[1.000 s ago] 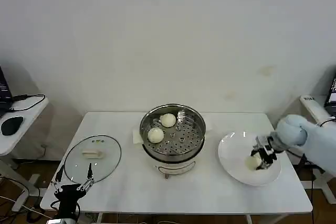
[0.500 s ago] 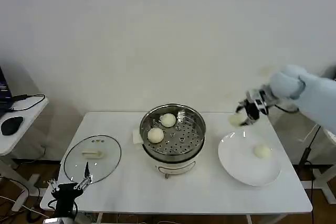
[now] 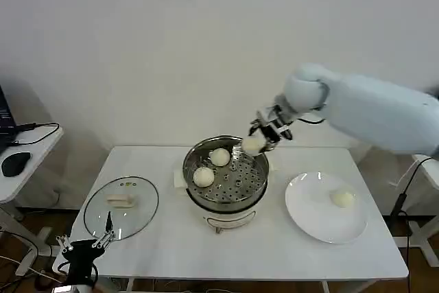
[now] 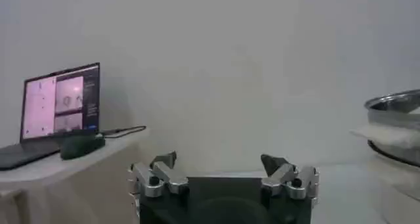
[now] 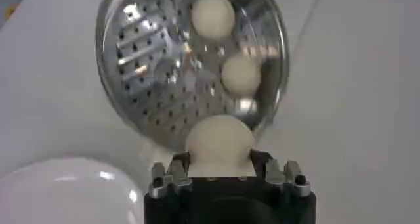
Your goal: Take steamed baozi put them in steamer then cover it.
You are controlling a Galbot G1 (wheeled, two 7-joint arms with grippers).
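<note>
A: Where is the right gripper [image 3: 264,135]?

B: Up in the air over the far right rim of the steamer [image 3: 226,176], pinching a baozi [image 3: 253,145] between its fingers. From the right wrist camera the same baozi [image 5: 220,143] sits just ahead of the gripper [image 5: 221,173], with the perforated tray of the steamer [image 5: 164,81] spread out beyond it.

A: And what is already inside?

B: Two baozi rest on the tray, one toward the back [image 3: 219,157] and one nearer the left wall [image 3: 203,176], close to each other but apart. The wrist camera shows them too [image 5: 212,15] [image 5: 241,75] (with reflections on the shiny wall around them).

A: Anything on the white plate [image 3: 309,221]?

B: One baozi [image 3: 342,198] lies on its right half. The plate stands on the table [image 3: 274,252] to the right of the steamer.

A: The cover?

B: The glass cover [image 3: 121,207] lies flat on the table's left part, pale handle up, well apart from the steamer.

A: The left arm?

B: Its gripper [image 3: 84,243] is held level well above the table's near left corner, fingers spread, holding nothing. Its own camera shows the gripper [image 4: 223,173] spread wide, with a laptop [image 4: 56,110] on a side desk off beyond it.
</note>
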